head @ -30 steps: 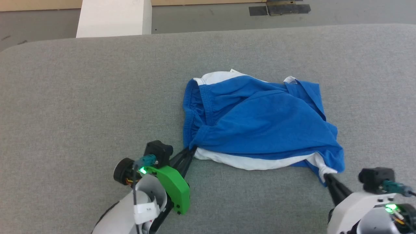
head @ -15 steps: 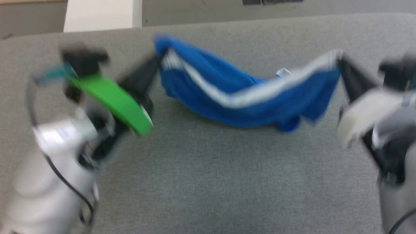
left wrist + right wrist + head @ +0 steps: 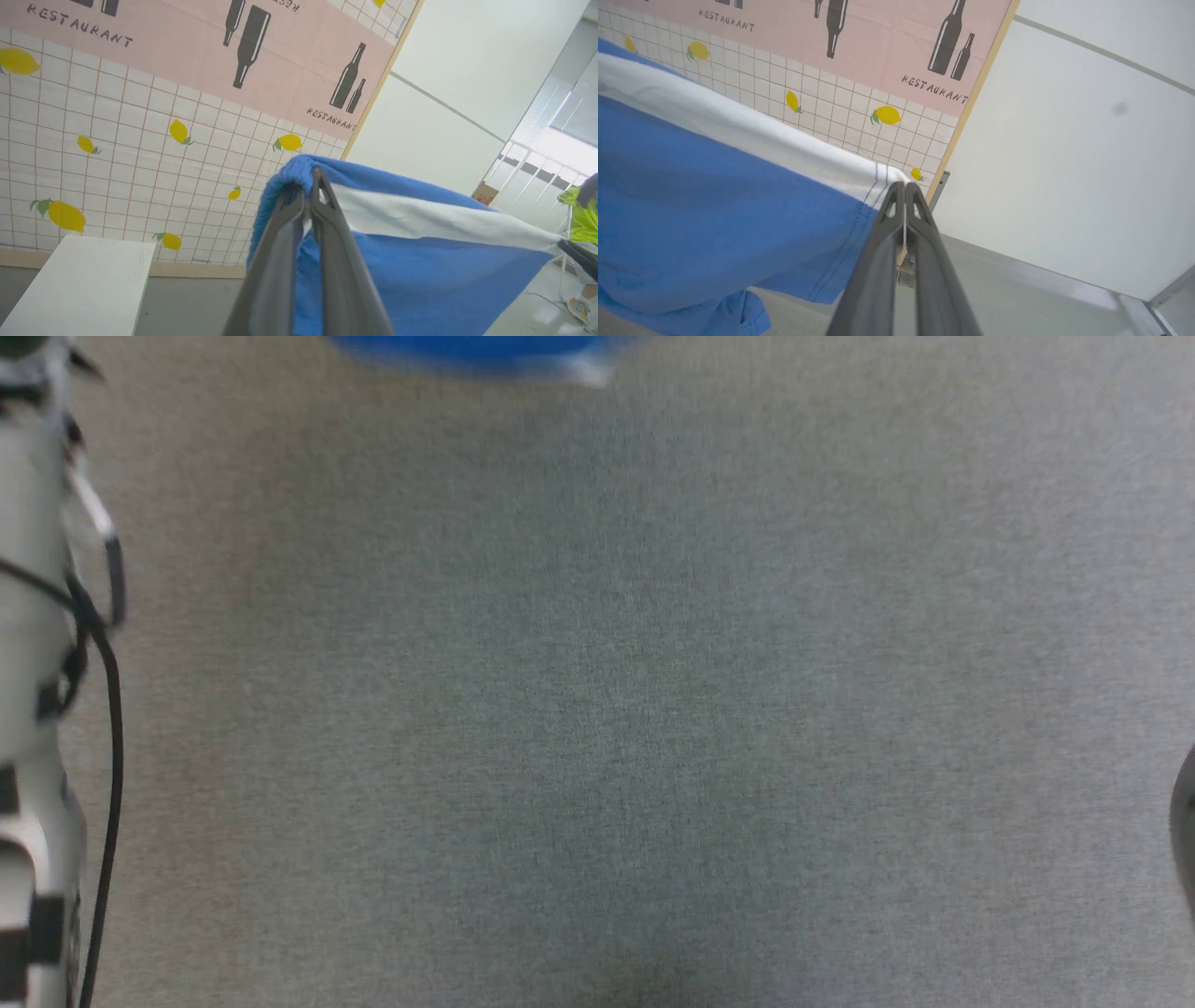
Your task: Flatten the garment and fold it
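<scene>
The garment [image 3: 420, 275] hangs stretched between your arms, long axis crosswise: left claw [image 3: 309, 181] and right claw [image 3: 904, 187] each pinch a top corner.

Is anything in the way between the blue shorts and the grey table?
Nothing visible is. The bright blue fabric shorts with a white band hang stretched between the left gripper and the right gripper, both shut on the banded edge. As far as the head view reaches, nothing lies on the grey fabric-covered table beneath them.
</scene>
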Available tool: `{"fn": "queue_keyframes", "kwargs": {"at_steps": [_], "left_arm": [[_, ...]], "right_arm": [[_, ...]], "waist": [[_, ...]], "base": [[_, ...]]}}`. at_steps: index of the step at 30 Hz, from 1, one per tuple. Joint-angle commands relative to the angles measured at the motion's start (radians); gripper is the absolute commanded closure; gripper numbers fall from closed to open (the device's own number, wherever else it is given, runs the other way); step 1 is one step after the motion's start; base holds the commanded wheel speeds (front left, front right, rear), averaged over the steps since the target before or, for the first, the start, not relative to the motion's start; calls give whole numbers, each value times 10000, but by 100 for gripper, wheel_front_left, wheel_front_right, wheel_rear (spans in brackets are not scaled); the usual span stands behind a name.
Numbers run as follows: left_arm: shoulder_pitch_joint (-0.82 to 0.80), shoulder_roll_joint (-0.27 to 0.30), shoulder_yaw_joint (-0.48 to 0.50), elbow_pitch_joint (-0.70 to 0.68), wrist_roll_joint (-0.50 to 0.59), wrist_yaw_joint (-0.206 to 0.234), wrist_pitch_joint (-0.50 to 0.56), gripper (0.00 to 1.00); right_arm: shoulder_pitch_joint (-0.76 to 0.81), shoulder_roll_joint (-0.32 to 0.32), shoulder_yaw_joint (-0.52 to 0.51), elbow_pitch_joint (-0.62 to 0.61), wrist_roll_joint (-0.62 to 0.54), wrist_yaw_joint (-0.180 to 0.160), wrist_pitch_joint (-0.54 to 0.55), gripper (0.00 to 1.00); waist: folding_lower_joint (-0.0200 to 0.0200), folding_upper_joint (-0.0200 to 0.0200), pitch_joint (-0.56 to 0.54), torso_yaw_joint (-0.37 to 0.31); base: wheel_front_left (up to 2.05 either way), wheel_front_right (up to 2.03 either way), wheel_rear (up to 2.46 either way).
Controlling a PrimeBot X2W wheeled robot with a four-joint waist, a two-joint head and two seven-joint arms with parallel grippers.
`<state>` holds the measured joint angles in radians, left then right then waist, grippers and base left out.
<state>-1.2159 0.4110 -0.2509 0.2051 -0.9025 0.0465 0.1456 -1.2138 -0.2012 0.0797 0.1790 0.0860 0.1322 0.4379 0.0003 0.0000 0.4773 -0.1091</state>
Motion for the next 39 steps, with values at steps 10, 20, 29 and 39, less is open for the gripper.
{"fn": "queue_keyframes", "kwargs": {"at_steps": [10, 20, 29, 39], "left_arm": [[-1064, -527, 442, 1137, -24, -636, -1578, 100], [3059, -142, -1143, 1182, -34, -1333, -580, 100], [8177, 466, -1990, -873, -348, -812, -252, 100], [11479, 1368, -2502, -3391, -194, 695, 364, 100]], "right_arm": [[-1445, 269, -24, 1202, -374, -15, -2090, 100], [2847, -881, 1352, 326, 1483, -15, -672, 100], [8907, -719, 259, -2609, 2716, -15, 1319, 100], [13324, 572, -1239, -5039, 2131, -15, 2983, 100]], "waist": [[-3, 0, 705, 111], [-3, 0, -275, 399], [-3, 0, -1587, 585], [-3, 0, -2292, 911]], "base": [[0, 0, 0], [0, 0, 0], [0, 0, 0], [0, 0, 0]]}}
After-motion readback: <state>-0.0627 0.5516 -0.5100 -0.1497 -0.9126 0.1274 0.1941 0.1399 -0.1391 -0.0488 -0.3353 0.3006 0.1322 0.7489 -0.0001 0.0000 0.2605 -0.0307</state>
